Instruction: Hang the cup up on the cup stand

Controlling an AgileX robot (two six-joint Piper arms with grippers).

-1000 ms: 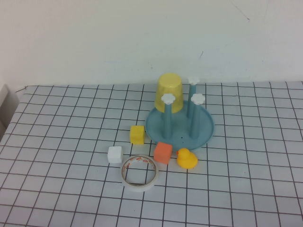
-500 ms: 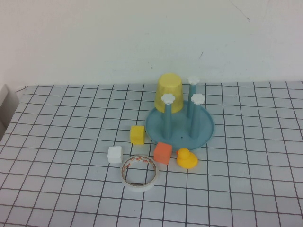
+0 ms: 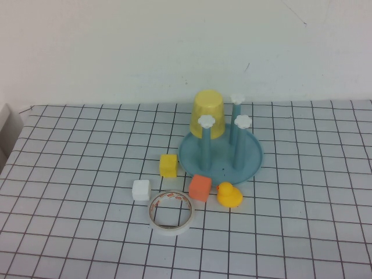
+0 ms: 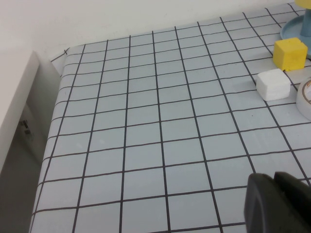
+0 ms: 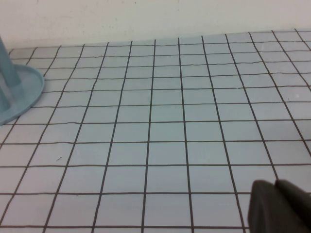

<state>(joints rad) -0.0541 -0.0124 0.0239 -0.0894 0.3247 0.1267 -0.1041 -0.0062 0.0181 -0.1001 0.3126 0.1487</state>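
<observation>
The yellow cup sits upside down over the back left post of the light blue cup stand, whose other posts carry white flower caps. Neither arm shows in the high view. My left gripper is shut with nothing in it, low over the checked cloth near the table's left side, well away from the stand. My right gripper is likewise shut and empty over bare cloth to the right of the stand's base.
In front of the stand lie a yellow cube, a white cube, an orange cube, a yellow rubber duck and a roll of tape. A white ledge borders the table's left edge.
</observation>
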